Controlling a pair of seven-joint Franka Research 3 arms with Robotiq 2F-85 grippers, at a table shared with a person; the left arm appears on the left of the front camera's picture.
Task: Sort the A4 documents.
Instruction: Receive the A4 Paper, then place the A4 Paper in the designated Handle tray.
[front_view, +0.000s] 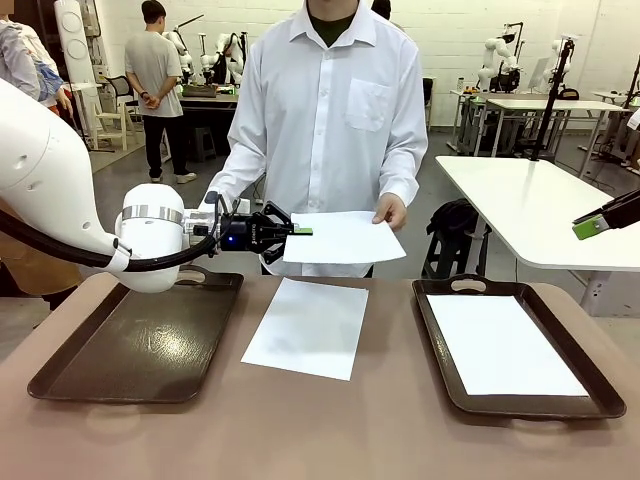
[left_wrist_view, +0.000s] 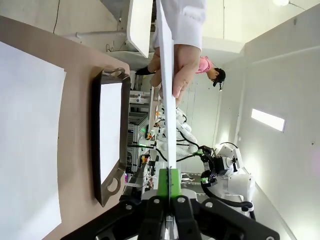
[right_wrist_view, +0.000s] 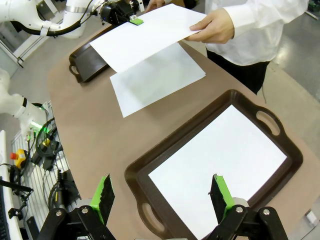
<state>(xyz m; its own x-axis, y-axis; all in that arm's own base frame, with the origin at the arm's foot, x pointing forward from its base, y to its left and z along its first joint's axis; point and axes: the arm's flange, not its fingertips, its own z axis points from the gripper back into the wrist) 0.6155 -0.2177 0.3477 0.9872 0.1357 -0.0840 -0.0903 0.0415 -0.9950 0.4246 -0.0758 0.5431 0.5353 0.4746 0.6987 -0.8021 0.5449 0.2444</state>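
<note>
Thin white A4 paper sheet (front_view: 345, 238), mid-frame, judged limp, was pinched edgewise by black green-padded left gripper (front_view: 300, 231); right gripper (right_wrist_view: 162, 189) was spread

No text, label, brand, number or sign could be read anywhere. The thin white rectangular paper sheets (front_view: 305, 328) showed plain, unprinted faces, and the dark brown moulded trays (front_view: 140, 340) bore no legible marking. Any print on the background equipment was too small to make out.

The brown table (front_view: 330, 440) bears a left tray (front_view: 140, 340), a right tray (front_view: 530, 405) and a sheet (front_view: 305, 328) between.
</note>
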